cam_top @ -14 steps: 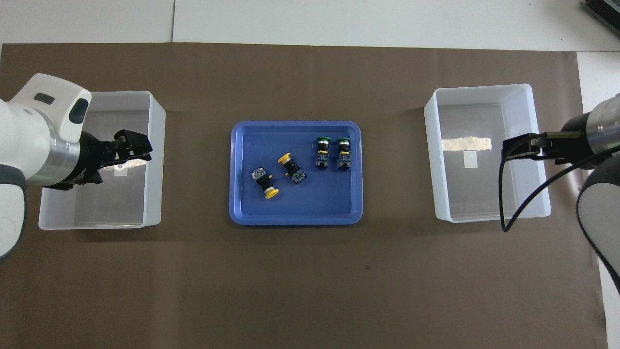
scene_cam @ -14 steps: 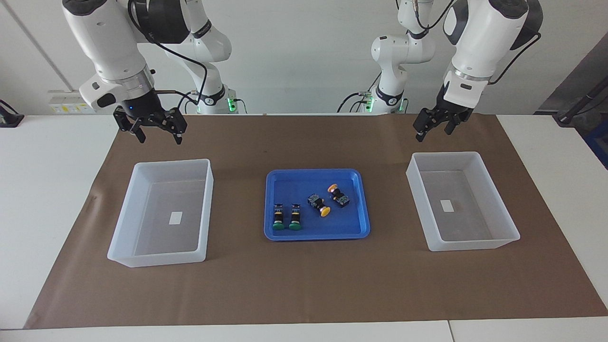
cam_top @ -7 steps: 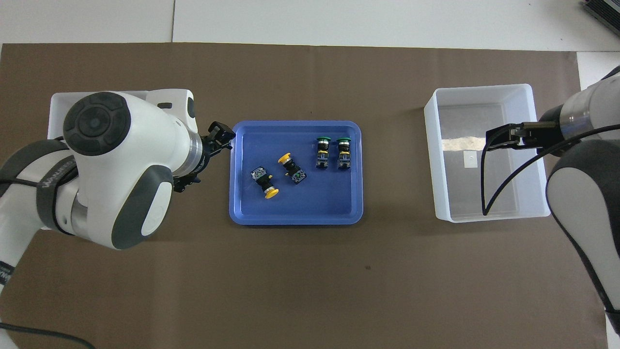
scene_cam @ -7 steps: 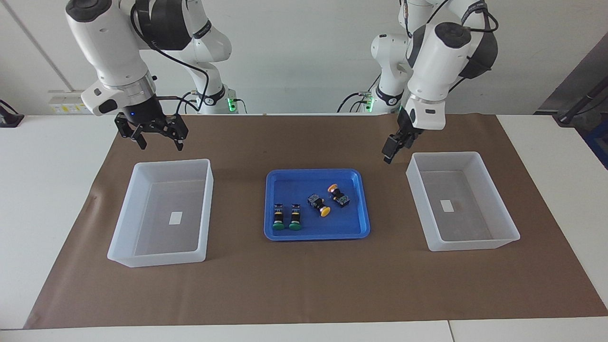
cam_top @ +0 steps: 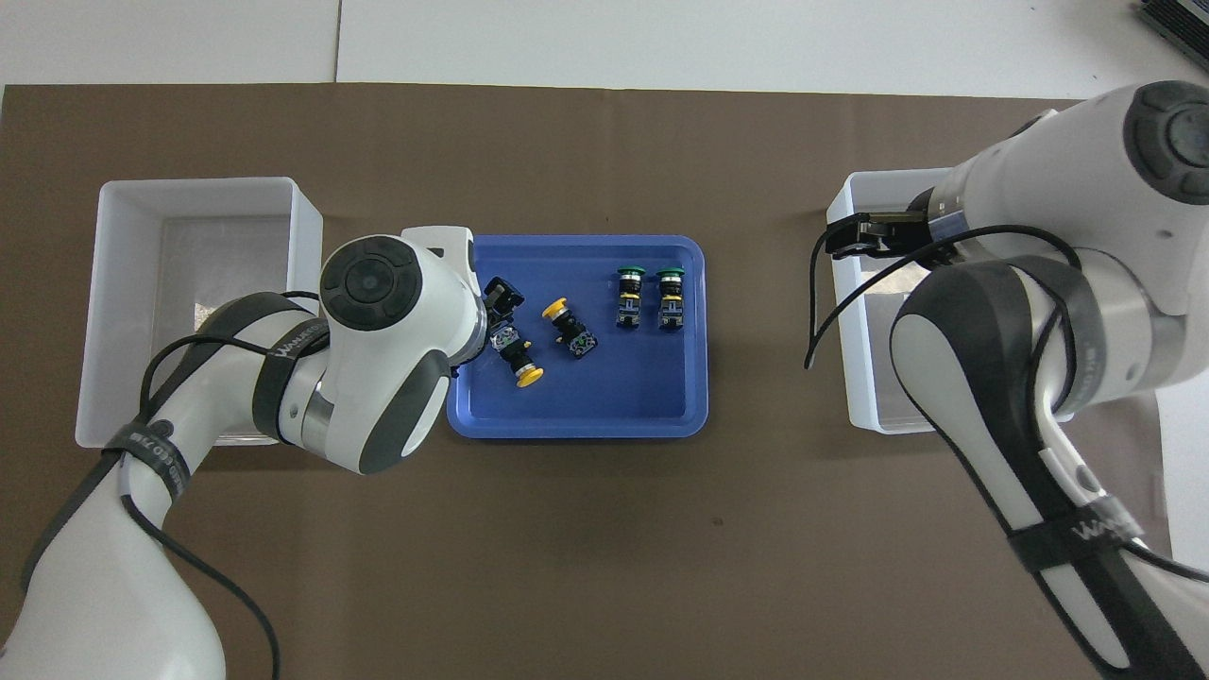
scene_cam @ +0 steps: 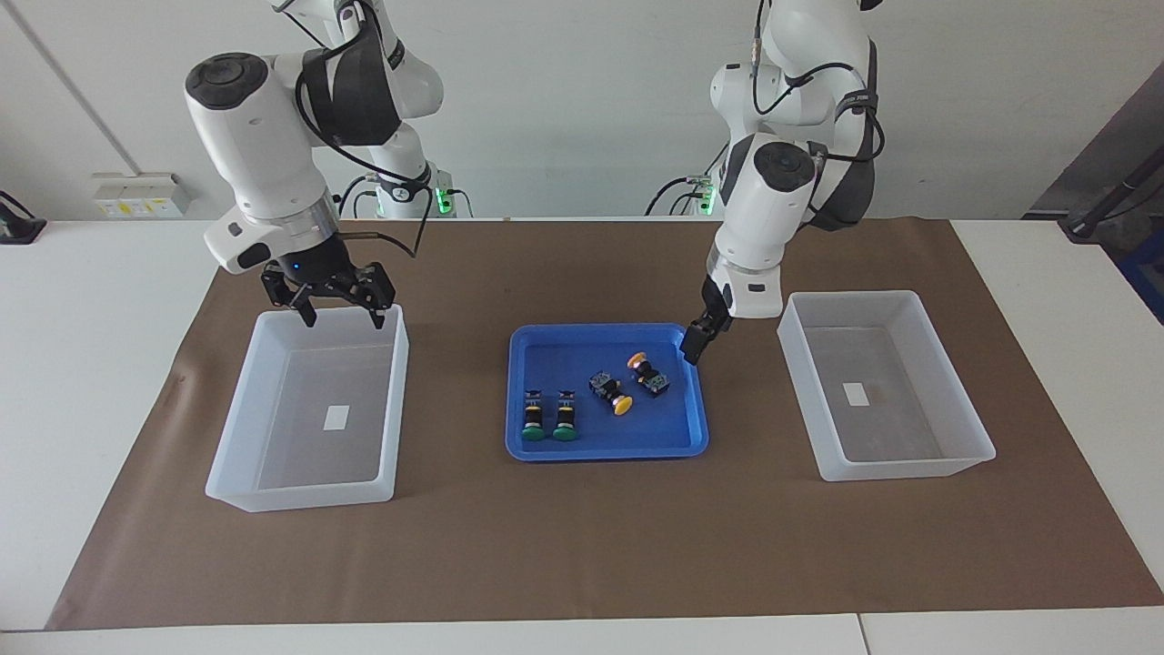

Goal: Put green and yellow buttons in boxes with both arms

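Note:
Two green buttons (scene_cam: 533, 420) (scene_cam: 566, 418) lie side by side in the blue tray (scene_cam: 605, 451). Two yellow buttons (scene_cam: 611, 393) (scene_cam: 647, 373) lie slanted beside them, toward the left arm's end. My left gripper (scene_cam: 693, 350) hangs open and empty over the tray's edge next to the yellow buttons (cam_top: 518, 357) (cam_top: 570, 329). My right gripper (scene_cam: 343, 318) is open and empty above the tray-side rim of the box (scene_cam: 238, 409) at the right arm's end. The other box (scene_cam: 798, 364) stands at the left arm's end. Neither box holds a button.
A brown mat (scene_cam: 582, 546) covers the middle of the white table (scene_cam: 82, 346). The left arm's elbow (cam_top: 378, 359) overhangs the mat between tray and box. The right arm (cam_top: 1020, 312) hides much of its box from above, with a black cable (cam_top: 831, 302) looping beside it.
My left gripper swung from above its box across to the blue tray's edge and came lower. My right gripper moved down over its box's rim. The buttons have not moved.

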Controlling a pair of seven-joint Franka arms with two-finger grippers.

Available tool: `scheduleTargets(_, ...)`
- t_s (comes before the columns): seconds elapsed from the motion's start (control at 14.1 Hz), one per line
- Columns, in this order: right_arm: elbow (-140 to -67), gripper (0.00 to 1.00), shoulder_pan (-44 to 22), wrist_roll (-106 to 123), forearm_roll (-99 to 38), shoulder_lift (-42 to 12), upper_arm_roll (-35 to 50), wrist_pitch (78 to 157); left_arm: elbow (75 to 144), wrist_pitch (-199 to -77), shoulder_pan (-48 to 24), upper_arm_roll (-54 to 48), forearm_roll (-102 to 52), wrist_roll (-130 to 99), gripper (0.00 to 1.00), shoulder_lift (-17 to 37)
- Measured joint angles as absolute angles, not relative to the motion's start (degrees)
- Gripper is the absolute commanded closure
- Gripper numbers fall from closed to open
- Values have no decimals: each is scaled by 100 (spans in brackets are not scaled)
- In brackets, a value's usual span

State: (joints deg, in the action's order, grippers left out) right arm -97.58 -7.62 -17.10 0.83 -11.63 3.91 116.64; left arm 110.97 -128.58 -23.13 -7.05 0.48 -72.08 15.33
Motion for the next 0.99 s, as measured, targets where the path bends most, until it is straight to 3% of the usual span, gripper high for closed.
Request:
scheduleTargets(0.43,-9737,0,-1106,-2203,263,-1819,394,12430,11127,-13201,-2461,-673,117,-7424,0,1898)
scheduleTargets(0.57,-9737,0,-1228,-2230,261,-1974,396,12675,11144,-13253,-2467,-674,117,-7424,7,1914)
scheduleTargets(0.78,-9715,0,-1612,-2681,264,-2285,398,12953,11147,-13309,-2513,-674,120,-7424,48,1987)
scheduleTargets(0.85,-9651,0,-1754,-2842,265,-2376,399,12989,11147,-13319,-2522,-675,123,-7424,64,2010)
scheduleTargets(0.92,-9579,0,-1893,-3028,270,-2457,399,12993,11147,-13328,-2523,-675,124,-7424,88,2023)
scheduleTargets(0.99,-9518,0,-2023,-3234,329,-2531,400,12993,11147,-13332,-2523,-675,127,-7424,100,2027)
